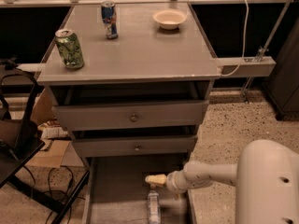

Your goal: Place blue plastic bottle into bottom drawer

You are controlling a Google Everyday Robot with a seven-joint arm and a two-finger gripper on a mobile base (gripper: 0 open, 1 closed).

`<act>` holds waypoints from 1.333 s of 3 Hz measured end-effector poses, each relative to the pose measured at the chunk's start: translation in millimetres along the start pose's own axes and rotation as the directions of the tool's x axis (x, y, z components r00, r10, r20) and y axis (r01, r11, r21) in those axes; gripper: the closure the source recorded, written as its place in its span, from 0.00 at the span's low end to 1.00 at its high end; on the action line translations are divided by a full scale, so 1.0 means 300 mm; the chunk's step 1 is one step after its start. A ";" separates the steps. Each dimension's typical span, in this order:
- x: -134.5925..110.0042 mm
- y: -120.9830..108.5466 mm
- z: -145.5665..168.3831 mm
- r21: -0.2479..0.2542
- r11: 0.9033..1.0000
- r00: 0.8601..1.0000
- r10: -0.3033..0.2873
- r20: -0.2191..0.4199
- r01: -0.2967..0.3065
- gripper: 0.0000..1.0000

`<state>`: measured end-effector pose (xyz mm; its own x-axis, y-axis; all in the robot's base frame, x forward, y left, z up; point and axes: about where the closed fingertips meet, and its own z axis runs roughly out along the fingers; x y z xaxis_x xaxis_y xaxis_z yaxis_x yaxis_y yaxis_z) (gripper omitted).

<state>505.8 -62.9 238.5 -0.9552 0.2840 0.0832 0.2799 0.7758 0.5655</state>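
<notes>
The blue plastic bottle (153, 207), clear with a pale label, lies lengthwise on the flat grey floor of the bottom drawer (117, 190). That drawer is pulled out at the foot of the cabinet. My gripper (154, 179) hangs just above the bottle's far end, pointing left, at the end of the white arm (210, 174) that comes in from the right. It is not holding the bottle.
Two knobbed grey drawers (133, 117) sit above, slightly open. On the cabinet top stand a green can (69, 48), a blue can (109, 19) and a white bowl (169, 18). A black chair (18, 148) and cardboard lie on the left. My white body (268, 185) is at lower right.
</notes>
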 end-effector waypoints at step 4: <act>0.293 0.310 -0.586 0.189 0.970 0.987 -0.137 -0.085 0.151 0.00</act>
<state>431.0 -64.8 442.7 -0.9893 0.1260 0.0741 0.1453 0.9024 0.4057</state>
